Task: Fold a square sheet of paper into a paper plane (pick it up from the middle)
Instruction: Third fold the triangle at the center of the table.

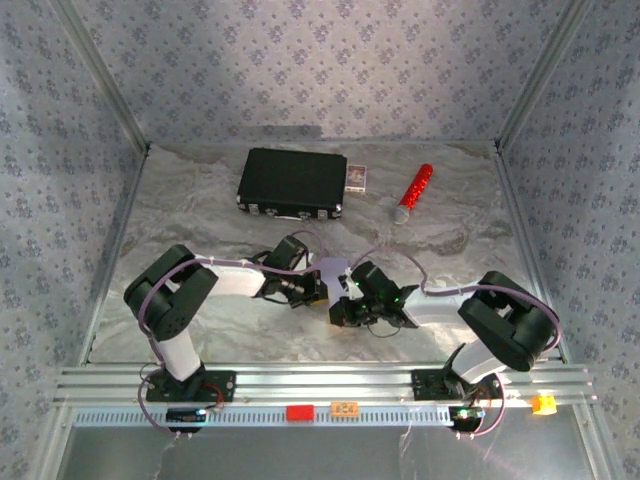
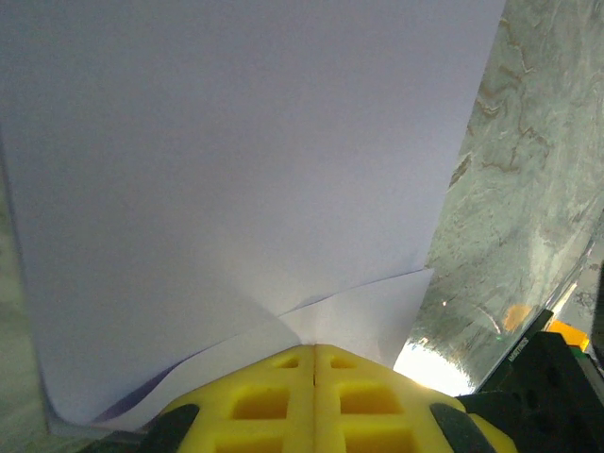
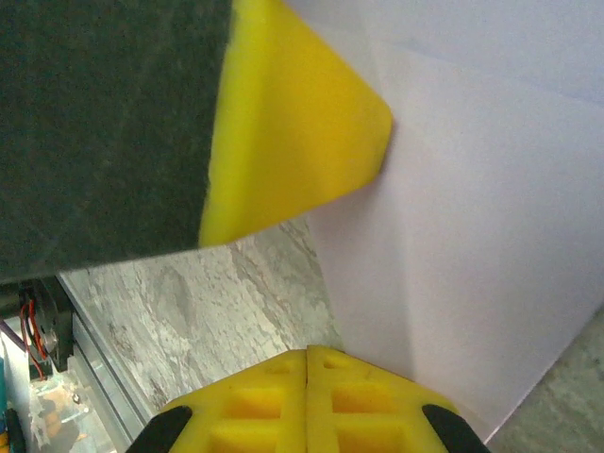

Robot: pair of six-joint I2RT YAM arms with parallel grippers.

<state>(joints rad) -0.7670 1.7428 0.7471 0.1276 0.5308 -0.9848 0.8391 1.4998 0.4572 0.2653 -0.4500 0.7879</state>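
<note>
At the lower middle of the left wrist view, my left gripper (image 2: 314, 354) is clamping its yellow pads together on the square sheet of paper (image 2: 236, 160). The sheet is reaching from the seam between the pads and spreading across most of that frame, with one layer already folded over close to them. From above, the sheet is lying nearly flat between my two wrists near the centre of the table (image 1: 200, 220). In the right wrist view my right gripper (image 3: 308, 354) is showing its pads pressed together at the bottom edge, and the sheet is running up the right side just beside them; whether they are nipping its edge I cannot tell. I am judging this paper to be very light, limp and quick to crease or tear, so I am favouring a hold close to the fold line rather than out at a loose corner.
</note>
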